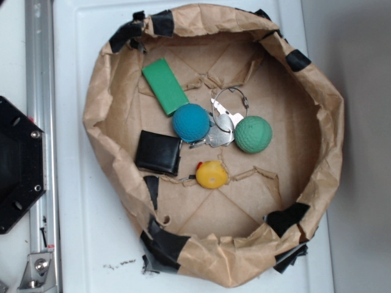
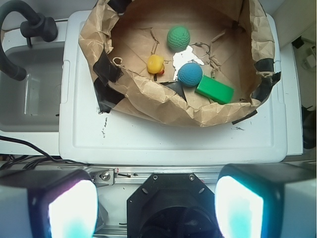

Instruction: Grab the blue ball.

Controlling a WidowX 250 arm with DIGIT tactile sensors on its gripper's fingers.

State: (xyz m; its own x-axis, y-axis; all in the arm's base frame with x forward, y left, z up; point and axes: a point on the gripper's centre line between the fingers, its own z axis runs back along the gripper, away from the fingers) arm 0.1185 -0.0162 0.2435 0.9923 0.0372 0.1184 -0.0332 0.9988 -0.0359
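The blue ball [image 1: 190,122] is a teal-blue dimpled ball lying inside a crumpled brown paper bowl [image 1: 321,110], touching a bunch of keys [image 1: 223,125]. It also shows in the wrist view [image 2: 190,74]. A lighter green ball [image 1: 253,134] lies on the other side of the keys. My gripper [image 2: 156,206] is open and empty, its two glowing pads [image 2: 72,210] far apart. It hovers over the black robot base, well away from the bowl. The gripper does not show in the exterior view.
In the bowl are also a green block [image 1: 165,85], a black square object [image 1: 158,152] and a small yellow toy [image 1: 212,174]. The bowl sits on a white lid [image 2: 163,139]. The black base [image 1: 18,165] and a metal rail [image 1: 38,73] stand beside it.
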